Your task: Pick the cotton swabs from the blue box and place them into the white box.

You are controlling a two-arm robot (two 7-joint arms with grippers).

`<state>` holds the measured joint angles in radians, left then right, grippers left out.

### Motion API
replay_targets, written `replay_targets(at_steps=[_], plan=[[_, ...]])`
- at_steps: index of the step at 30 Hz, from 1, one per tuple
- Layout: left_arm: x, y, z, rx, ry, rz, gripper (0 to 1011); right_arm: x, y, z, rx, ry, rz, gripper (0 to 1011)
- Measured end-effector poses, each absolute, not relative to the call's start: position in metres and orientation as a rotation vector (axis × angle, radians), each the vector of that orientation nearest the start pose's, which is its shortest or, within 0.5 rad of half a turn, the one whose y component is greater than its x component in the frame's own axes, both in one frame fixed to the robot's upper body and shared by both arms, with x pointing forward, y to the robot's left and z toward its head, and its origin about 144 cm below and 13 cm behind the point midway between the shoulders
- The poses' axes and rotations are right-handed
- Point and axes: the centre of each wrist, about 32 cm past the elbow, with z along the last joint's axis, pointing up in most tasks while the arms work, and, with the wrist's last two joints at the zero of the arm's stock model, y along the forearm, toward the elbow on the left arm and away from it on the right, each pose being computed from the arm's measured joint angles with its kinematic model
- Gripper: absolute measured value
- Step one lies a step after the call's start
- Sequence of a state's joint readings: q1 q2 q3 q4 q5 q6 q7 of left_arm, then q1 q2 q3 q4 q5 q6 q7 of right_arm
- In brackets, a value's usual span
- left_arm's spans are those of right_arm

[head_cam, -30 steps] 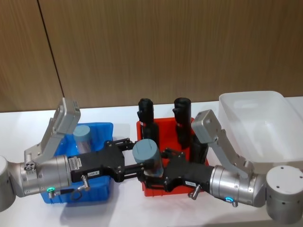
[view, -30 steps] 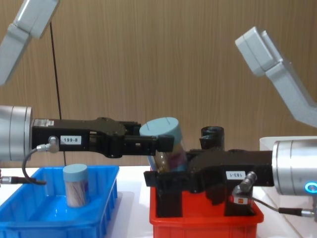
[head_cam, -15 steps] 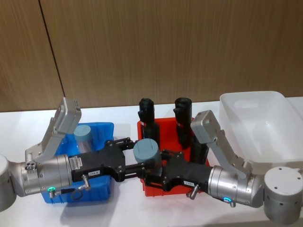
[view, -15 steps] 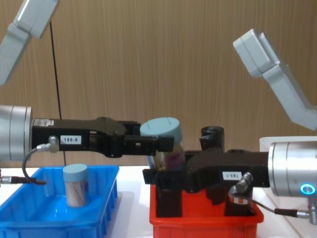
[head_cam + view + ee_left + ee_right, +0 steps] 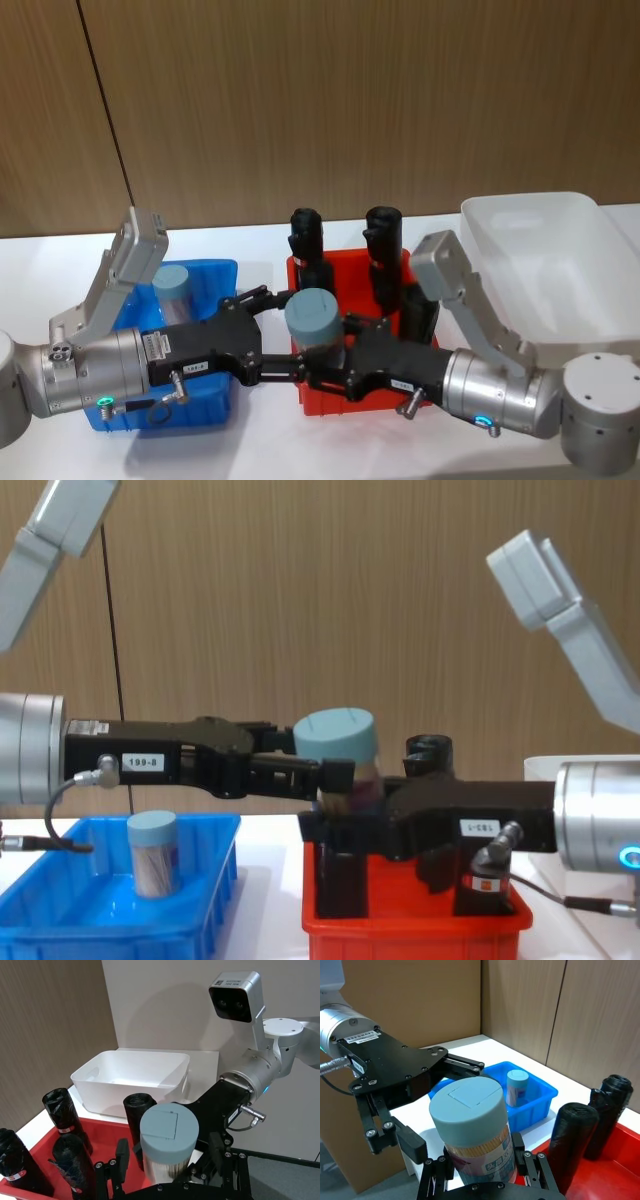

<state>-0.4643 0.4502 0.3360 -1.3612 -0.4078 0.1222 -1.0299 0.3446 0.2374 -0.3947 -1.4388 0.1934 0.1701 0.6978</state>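
Head view: two arms meet over the red bin (image 5: 400,938) on the counter (image 5: 250,240); one swab tub (image 5: 313,315) sits between them.
Right tool (image 5: 482,1160): pressed onto the tub's clear wall from both sides, well below the pale-blue lid; the fingers (image 5: 519,1152) touch the tub.
Left tool (image 5: 169,1149): spread; its pads (image 5: 122,1152) stand to either side of the same tub with a gap showing on each side.
Held tub: lifted clear of the bin and nearly upright, above the red bin's corner nearest the robot and the blue box, in front of the black rolls (image 5: 305,235).
Second tub (image 5: 152,852): upright on the floor of the blue box (image 5: 215,885), beneath the left arm.
White box (image 5: 540,250): on the robot's right, beyond the red bin and well apart from the held tub.
Change from 1.0 s ago: the held tub leaned then, its lid tipped; it now stands close to upright and sits slightly nearer the right arm. The second tub has kept its place in the blue box.
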Motion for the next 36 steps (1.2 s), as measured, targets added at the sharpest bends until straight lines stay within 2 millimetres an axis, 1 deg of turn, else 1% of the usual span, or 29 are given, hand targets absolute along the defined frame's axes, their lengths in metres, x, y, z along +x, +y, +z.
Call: replay_targets(at_steps=[7,14,15,17,18,20,21,24,30,31,36], plan=[[0.569,0.292,1.24,0.128,-0.049,0.354,1004,0.531,-0.198,1.202,-0.15,-0.031,-0.575,668],[0.569,0.292,1.24,0.128,-0.049,0.355,1004,0.525,-0.216,1.202,-0.141,-0.029,-0.627,668],[0.569,0.292,1.24,0.128,-0.049,0.354,1004,0.523,-0.221,1.201,-0.139,-0.027,-0.643,668],[0.569,0.292,1.24,0.128,-0.049,0.354,1004,0.522,-0.226,1.201,-0.137,-0.026,-0.658,668],[0.569,0.292,1.24,0.128,-0.049,0.354,1004,0.52,-0.233,1.201,-0.135,-0.024,-0.678,668],[0.569,0.292,1.24,0.129,-0.049,0.354,1004,0.518,-0.238,1.201,-0.132,-0.022,-0.694,668],[0.569,0.292,1.24,0.128,-0.049,0.354,1004,0.516,-0.244,1.201,-0.129,-0.02,-0.715,668],[0.569,0.292,1.24,0.128,-0.049,0.354,1004,0.513,-0.253,1.201,-0.123,-0.017,-0.744,668],[0.569,0.292,1.24,0.128,-0.049,0.355,1004,0.504,-0.28,1.203,-0.109,-0.012,-0.826,668],[0.569,0.292,1.24,0.128,-0.049,0.355,1004,0.504,-0.28,1.203,-0.109,-0.012,-0.826,668],[0.569,0.292,1.24,0.128,-0.049,0.355,1004,0.499,-0.298,1.206,-0.101,-0.011,-0.886,668]])
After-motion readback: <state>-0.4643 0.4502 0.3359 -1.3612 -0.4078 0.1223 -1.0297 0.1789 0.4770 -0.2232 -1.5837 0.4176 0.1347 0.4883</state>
